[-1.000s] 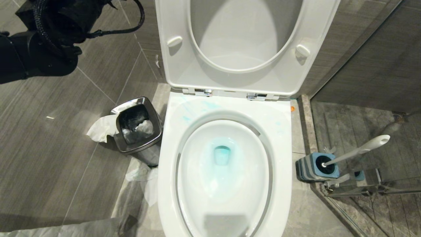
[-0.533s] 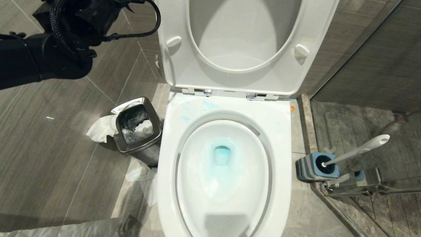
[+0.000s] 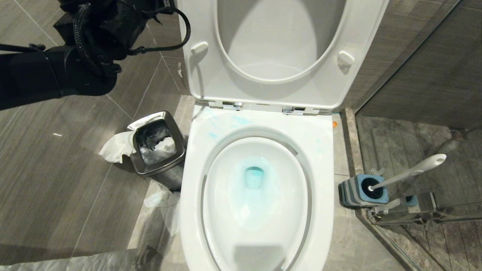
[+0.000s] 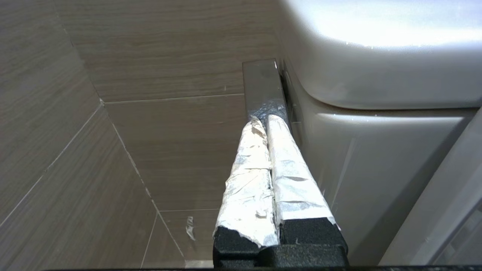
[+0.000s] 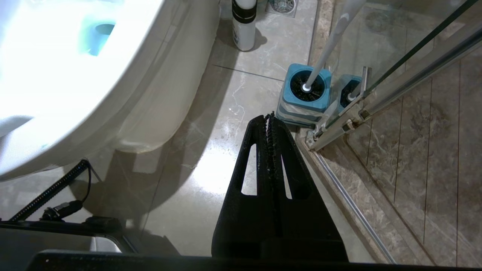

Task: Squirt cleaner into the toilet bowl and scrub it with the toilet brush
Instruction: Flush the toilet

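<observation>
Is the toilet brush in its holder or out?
In. The toilet brush leans with its black head seated in the blue holder right of the bowl; no gripper touches it.

At the left of the frame you see a square steel bin (image 3: 158, 146) with crumpled tissue (image 3: 116, 146) beside it, and at the right a blue-grey holder (image 3: 363, 191).

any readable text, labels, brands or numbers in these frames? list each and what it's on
None readable.
White bottle on the floor beside the toilet bowl: faint marks on its side, too small to read.
Toilet brush, its blue holder and steel bin: no print visible.
</observation>
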Motion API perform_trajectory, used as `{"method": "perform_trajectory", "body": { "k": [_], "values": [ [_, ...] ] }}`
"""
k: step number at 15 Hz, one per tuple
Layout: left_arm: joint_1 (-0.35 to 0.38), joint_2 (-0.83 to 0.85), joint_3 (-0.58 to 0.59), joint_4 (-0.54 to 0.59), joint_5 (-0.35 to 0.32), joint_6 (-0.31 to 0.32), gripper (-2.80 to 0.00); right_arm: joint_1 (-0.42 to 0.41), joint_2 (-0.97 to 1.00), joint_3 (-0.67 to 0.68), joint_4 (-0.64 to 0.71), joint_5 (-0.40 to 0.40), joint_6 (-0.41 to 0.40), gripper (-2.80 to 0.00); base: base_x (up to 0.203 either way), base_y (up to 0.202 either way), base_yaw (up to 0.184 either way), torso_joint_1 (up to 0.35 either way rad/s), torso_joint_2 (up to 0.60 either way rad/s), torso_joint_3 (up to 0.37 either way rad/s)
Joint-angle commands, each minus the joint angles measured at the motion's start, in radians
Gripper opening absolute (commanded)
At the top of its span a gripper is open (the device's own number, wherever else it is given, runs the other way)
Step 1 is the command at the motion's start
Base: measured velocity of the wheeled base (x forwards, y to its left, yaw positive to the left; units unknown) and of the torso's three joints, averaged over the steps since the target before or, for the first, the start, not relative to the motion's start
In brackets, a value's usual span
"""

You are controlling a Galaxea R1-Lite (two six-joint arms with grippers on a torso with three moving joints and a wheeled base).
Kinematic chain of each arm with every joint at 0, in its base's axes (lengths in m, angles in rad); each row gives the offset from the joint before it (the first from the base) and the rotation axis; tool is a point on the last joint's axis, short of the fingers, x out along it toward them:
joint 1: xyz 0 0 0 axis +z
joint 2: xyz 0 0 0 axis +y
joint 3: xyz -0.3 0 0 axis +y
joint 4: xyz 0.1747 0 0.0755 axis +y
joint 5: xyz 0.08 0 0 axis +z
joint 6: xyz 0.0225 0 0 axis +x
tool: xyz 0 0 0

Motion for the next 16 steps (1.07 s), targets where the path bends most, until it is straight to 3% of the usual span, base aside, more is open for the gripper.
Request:
{"method": "perform_trajectory", "body": {
  "k": [1, 9, 16],
  "values": [
    [0.0, 0.023, 0.001, 0.008, 0.0, -0.001, -2.8, 0.0, 0.001, 0.0, 0.0, 0.0, 0.0, -2.8, 0.0, 0.0, 0.0, 0.0, 0.0, 0.0],
    [-0.023, 0.152, 0.002, 0.06, -0.003, -0.001, -2.8, 0.0, 0.001, 0.0, 0.0, 0.0, 0.0, -2.8, 0.0, 0.0, 0.0, 0.0, 0.0, 0.0],
    [-0.025, 0.147, 0.001, 0.059, 0.0, 0.002, -2.8, 0.0, 0.001, 0.0, 0.0, 0.0, 0.0, -2.8, 0.0, 0.0, 0.0, 0.0, 0.0, 0.0]
  ]
}}
